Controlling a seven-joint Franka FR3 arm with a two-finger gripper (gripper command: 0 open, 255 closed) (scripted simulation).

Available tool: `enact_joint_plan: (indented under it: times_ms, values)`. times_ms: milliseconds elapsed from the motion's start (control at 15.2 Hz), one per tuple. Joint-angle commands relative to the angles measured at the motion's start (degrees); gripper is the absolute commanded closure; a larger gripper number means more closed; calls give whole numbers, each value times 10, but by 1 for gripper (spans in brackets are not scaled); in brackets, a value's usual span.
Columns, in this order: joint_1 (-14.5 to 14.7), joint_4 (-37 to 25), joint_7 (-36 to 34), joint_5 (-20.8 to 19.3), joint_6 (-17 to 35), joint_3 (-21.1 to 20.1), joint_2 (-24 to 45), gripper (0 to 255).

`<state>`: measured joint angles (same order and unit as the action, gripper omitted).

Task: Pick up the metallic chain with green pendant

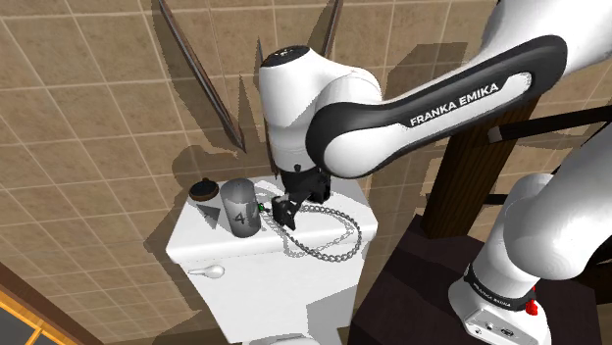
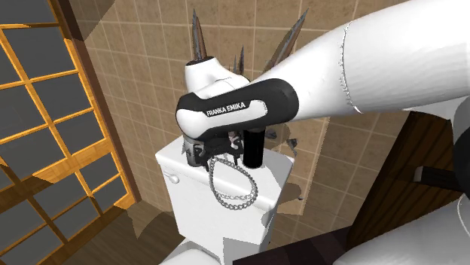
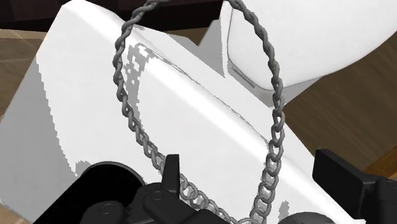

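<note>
— what is the shoulder view showing?
— a grey chain of twisted metal links is lying in a loose loop on the smooth white tank lid, toward the lid's edge nearest the dark stand. the black gripper is hanging over the loop's end, beside a dull grey can. a round dark thing is sitting at the lid's corner by the tiled wall.
— and the second exterior view?
— the chain is trailing from under the gripper toward the lid's front edge.
— the wrist view?
— the fingers are standing spread apart, clasping nothing. both strands of the chain are running between them, one just beside a finger. its pendant is hidden.
</note>
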<state>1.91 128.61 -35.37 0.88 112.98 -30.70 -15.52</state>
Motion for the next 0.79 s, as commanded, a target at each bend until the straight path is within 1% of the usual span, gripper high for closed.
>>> enact_joint_plan:
  times_ms: [0, 132, 594, 726]
  values:
    - [-3, -22, -38, -29, 14, -25, 47, 0]
    - [-2, -42, -70, -56, 21, -43, 85, 0]
    - [-2, -10, -90, -75, 73, -47, 112, 0]
    - [-2, -8, -92, -77, 77, -47, 114, 0]
